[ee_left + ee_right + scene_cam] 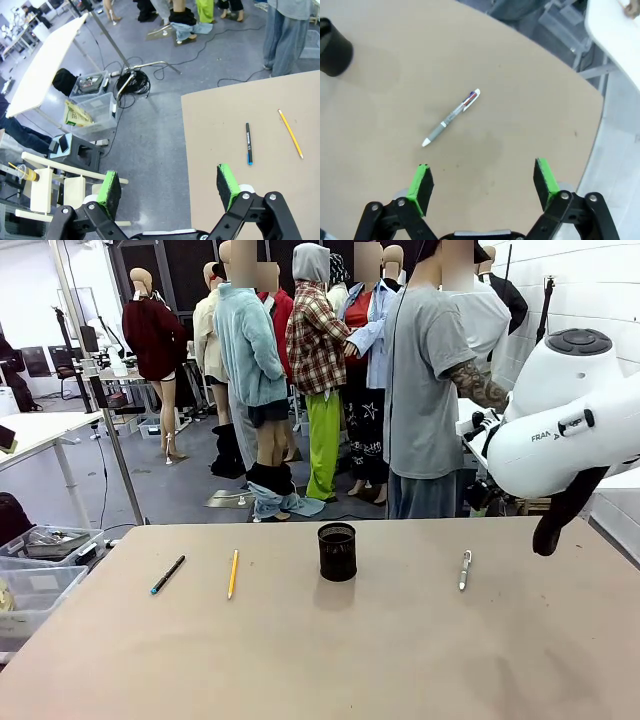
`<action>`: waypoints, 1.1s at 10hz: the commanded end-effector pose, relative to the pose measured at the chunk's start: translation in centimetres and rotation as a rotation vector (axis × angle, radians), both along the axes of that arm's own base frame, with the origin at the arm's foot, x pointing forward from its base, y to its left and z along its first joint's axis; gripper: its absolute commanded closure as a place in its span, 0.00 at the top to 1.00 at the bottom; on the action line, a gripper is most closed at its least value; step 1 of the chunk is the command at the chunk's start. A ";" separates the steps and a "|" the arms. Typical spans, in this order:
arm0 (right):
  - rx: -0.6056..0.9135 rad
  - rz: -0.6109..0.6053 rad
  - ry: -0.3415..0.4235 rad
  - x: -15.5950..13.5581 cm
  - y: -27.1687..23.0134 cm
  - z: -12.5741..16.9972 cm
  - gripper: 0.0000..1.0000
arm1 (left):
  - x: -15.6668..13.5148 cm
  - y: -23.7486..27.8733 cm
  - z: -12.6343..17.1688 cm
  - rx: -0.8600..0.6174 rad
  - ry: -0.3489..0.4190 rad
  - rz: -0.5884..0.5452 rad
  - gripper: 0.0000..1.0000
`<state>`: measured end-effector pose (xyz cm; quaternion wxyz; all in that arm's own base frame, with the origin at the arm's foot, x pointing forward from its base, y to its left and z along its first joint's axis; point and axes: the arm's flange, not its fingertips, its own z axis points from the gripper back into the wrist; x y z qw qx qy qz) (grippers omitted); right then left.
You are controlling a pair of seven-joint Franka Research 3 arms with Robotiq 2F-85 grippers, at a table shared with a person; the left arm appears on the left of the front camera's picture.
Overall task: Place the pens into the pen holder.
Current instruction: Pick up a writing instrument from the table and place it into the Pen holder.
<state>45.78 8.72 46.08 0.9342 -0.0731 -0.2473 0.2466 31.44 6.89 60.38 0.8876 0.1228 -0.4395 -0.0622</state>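
Not begun: black pen point(167, 574), pencil point(232, 573), silver pen point(465, 569) on tabletop point(320, 670), outside centre holder point(337, 551); left pincer point(169, 185), right pincer point(482, 180) wide, empty

light: bright, even, from overhead | shadows: soft, short beside the pen holder point(337, 551) | glare: none | focus: sharp | distortion: wide-angle bending in wrist views

The flat tan counter point(220, 120) lies under and to the right of my left hand point(169, 189), its corner just ahead. Ahead and to the left, on the grey floor point(150, 140), stand clear plastic storage bins point(92, 107), with a coil of black cable point(134, 82) just past them. A long white tabletop point(45, 65) runs farther left. Far ahead on the right, a person point(287, 35) in jeans stands at the counter's far edge.
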 end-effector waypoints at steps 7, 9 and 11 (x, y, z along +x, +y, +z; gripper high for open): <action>0.156 -0.287 0.312 6.0 1.1 -7.6 1.00 | 0.1 -0.1 0.0 0.010 -0.003 0.004 1.00; 0.170 -0.319 0.347 7.2 1.2 -10.2 1.00 | 0.1 -0.1 0.0 0.010 -0.003 0.004 1.00; 0.142 -0.381 0.365 7.9 1.6 -12.3 1.00 | 0.1 -0.1 0.0 0.010 -0.003 0.004 1.00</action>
